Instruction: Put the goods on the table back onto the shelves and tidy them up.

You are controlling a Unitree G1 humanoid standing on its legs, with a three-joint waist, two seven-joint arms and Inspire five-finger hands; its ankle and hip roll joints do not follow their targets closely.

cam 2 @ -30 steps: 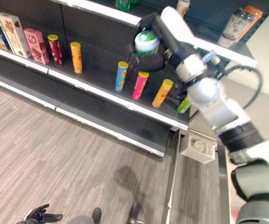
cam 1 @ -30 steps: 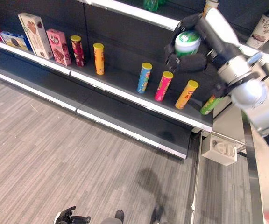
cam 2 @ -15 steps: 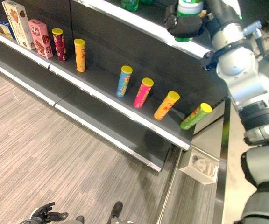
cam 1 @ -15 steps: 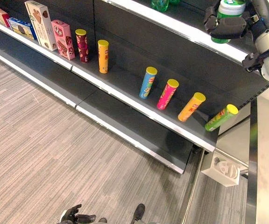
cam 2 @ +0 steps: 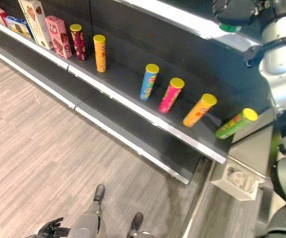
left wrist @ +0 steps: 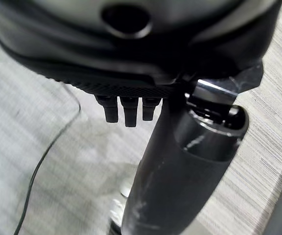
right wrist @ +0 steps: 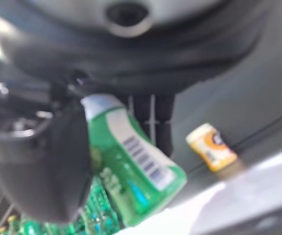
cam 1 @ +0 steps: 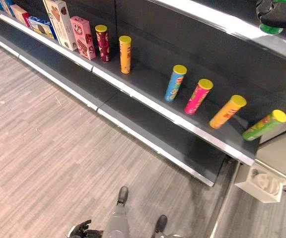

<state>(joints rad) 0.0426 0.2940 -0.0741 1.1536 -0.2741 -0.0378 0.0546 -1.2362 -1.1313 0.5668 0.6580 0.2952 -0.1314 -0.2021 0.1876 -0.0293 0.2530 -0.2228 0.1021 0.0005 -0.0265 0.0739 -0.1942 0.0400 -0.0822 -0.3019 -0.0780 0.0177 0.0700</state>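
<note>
My right hand: my right hand [cam 2: 235, 11] is up by the front edge of the top shelf [cam 2: 182, 19], near its right end. My thumb and fingers [right wrist: 153, 122] are curled round a green bottle [right wrist: 131, 169], so I am holding it tight.

Green bottle: it has a white cap and a white label with black lines. It sits tilted in my right hand. In the eye views just its green bottom [cam 1: 271, 29] peeks out under my hand.

My left hand: my left hand [cam 1: 79, 230] hangs low over the floor [cam 1: 48, 144], at the bottom edge of the eye view. In its wrist view my fingertips [left wrist: 125, 111] bend in a bit and hold nothing. My thumb [left wrist: 180, 176] sticks out beside them.

Middle shelf: the middle shelf [cam 1: 148, 84] has six tubes in a row along it. From its left end they are a dark red tube [cam 1: 102, 42], an orange tube [cam 1: 125, 54], a blue tube [cam 1: 175, 83], a pink tube [cam 1: 198, 96], a yellow-orange tube [cam 1: 227, 111] and a green tube [cam 1: 264, 125]. All have yellow lids. The green tube leans the most, at the right end.

Boxes: a pink box [cam 1: 82, 37] stands just left of the dark red tube. A tall white box [cam 1: 59, 17] stands next to it, then a blue box [cam 1: 42, 28].

Past my right hand: a small yellow jar [right wrist: 212, 147] stands on a shelf. Blurry green bottles [right wrist: 94, 215] stand lower down.
</note>
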